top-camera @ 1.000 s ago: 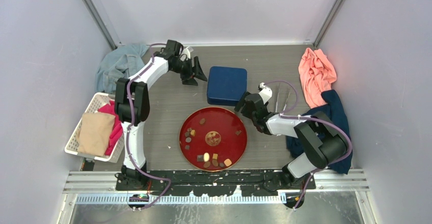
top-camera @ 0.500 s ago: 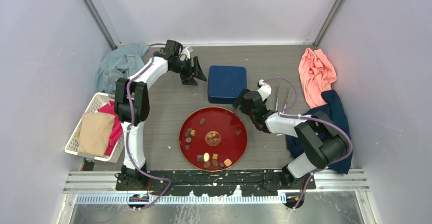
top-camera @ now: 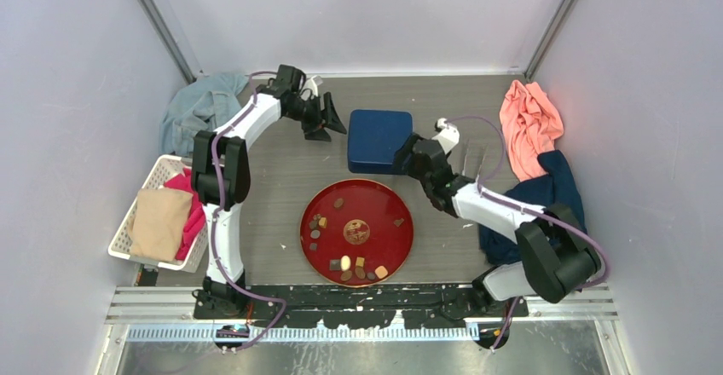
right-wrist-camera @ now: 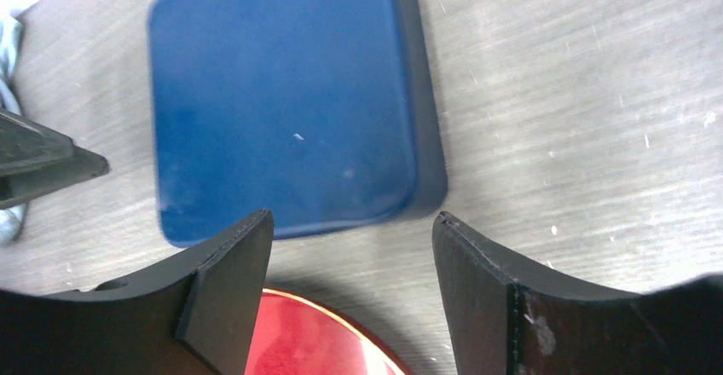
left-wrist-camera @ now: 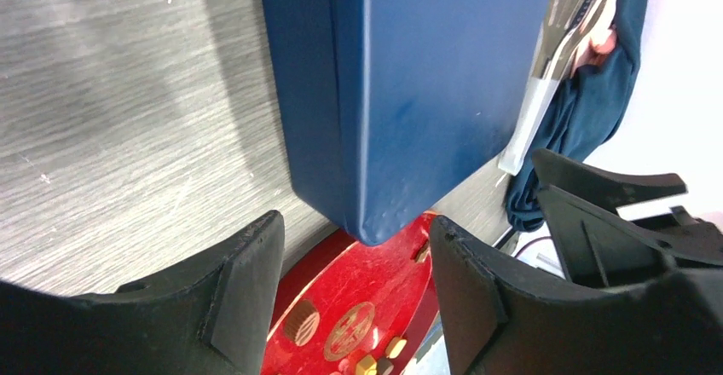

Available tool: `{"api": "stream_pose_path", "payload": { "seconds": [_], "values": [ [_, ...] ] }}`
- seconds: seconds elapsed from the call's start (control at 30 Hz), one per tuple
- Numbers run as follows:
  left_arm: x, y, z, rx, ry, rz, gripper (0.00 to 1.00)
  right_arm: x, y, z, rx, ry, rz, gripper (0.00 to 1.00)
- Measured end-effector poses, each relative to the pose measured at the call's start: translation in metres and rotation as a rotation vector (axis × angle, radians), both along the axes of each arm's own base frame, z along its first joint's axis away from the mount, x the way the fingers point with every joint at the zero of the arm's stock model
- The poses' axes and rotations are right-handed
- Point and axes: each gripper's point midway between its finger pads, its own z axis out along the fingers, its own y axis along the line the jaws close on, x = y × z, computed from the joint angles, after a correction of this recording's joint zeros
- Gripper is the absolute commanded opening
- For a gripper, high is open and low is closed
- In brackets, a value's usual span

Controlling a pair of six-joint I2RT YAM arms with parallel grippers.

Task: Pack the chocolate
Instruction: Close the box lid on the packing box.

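Several small pieces of chocolate [top-camera: 345, 262], brown, tan and cream, lie on a round red plate [top-camera: 379, 209] in the middle of the table. Behind it sits a shut dark blue box [top-camera: 379, 141]. My left gripper [top-camera: 334, 128] hovers open just left of the box. In the left wrist view its gripper [left-wrist-camera: 354, 298] frames the box's near corner [left-wrist-camera: 426, 77], the plate [left-wrist-camera: 341, 285] and a ridged chocolate [left-wrist-camera: 298, 328]. My right gripper [top-camera: 405, 155] stands open at the box's right near corner. In the right wrist view the gripper [right-wrist-camera: 354, 290] is empty, above the box [right-wrist-camera: 281, 111] and plate rim [right-wrist-camera: 307, 341].
Metal tongs [top-camera: 473, 166] lie right of the box, with a pink cloth [top-camera: 530, 124] and a dark blue cloth [top-camera: 558, 192] beyond them. A white basket [top-camera: 126, 220] of folded clothes stands at the left, and a grey-blue cloth [top-camera: 200, 111] lies at the back left.
My right gripper has moved away from the plate's edge, back and up toward the blue box's right near corner. The left arm has barely moved.
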Motion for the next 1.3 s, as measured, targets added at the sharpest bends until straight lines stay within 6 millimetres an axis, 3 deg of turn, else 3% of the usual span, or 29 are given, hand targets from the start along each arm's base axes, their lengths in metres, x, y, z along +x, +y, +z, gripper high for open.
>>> {"api": "stream_pose_path", "payload": {
  "seconds": [0.07, 0.17, 0.23, 0.3, 0.37, 0.47, 0.53, 0.67, 0.77, 1.0, 1.2, 1.3],
  "values": [
    [0.005, -0.001, 0.008, -0.003, -0.009, 0.013, 0.62, 0.008, -0.001, 0.019, -0.023, 0.010, -0.001, 0.59],
    [0.019, -0.010, 0.030, -0.025, -0.056, 0.025, 0.60, 0.042, 0.005, 0.062, -0.054, 0.028, -0.014, 0.24],
    [0.033, -0.018, 0.047, -0.049, -0.100, 0.037, 0.58, 0.073, 0.010, 0.093, -0.060, 0.017, -0.026, 0.13],
    [0.043, -0.027, 0.058, -0.073, -0.128, 0.050, 0.56, 0.097, 0.012, 0.108, -0.057, 0.020, -0.029, 0.05],
    [0.049, -0.037, 0.062, -0.090, -0.130, 0.060, 0.54, 0.114, 0.010, 0.106, -0.053, 0.064, -0.024, 0.02],
    [0.056, -0.050, 0.056, -0.095, -0.118, 0.069, 0.48, 0.132, 0.001, 0.082, -0.047, 0.161, -0.022, 0.01],
    [0.060, -0.058, 0.050, -0.092, -0.113, 0.071, 0.38, 0.139, -0.007, 0.060, -0.045, 0.237, -0.024, 0.01],
    [0.068, -0.068, 0.046, -0.087, -0.113, 0.084, 0.24, 0.141, -0.019, 0.039, -0.053, 0.321, -0.035, 0.01],
    [0.073, -0.071, 0.046, -0.077, -0.124, 0.098, 0.10, 0.143, -0.016, 0.048, -0.044, 0.322, -0.022, 0.01],
    [0.085, -0.063, 0.049, 0.028, -0.192, 0.141, 0.04, 0.152, -0.007, 0.073, -0.024, 0.269, 0.001, 0.01],
    [0.089, -0.065, 0.063, 0.164, -0.325, 0.139, 0.00, 0.159, -0.004, 0.068, -0.034, 0.283, 0.006, 0.01],
    [0.084, -0.073, 0.060, 0.234, -0.374, 0.116, 0.00, 0.159, -0.004, 0.058, -0.047, 0.314, 0.012, 0.01]
  ]
}}
